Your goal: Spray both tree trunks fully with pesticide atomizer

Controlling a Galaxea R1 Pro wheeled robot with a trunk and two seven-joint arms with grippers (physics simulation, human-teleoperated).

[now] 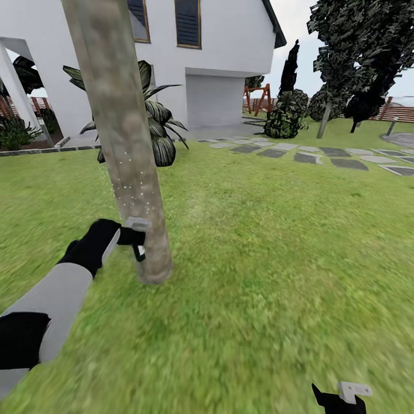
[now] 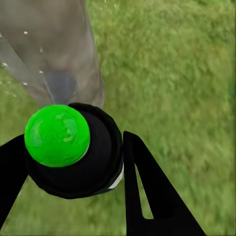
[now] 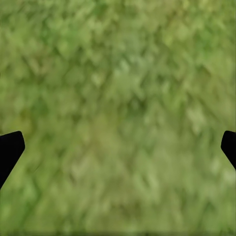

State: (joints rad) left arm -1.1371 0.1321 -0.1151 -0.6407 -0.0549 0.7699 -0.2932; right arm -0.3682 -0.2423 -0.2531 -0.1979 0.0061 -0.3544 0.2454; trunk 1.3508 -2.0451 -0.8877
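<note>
My left gripper is shut on the pesticide atomizer, holding it just short of the lower part of the nearest tree trunk, a thick mottled grey-beige column. Small white specks dot the trunk just above the gripper. In the left wrist view the atomizer is a black bottle with a bright green cap, held between the black fingers, with the trunk just beyond it. My right gripper hangs low at the bottom right and stands open over grass. A second tall tree with dark foliage stands far back on the right.
A white house and a short spiky palm stand behind the trunk. Grey stone slabs run across the lawn towards the right. Dark bushes and a brown fence close the far right.
</note>
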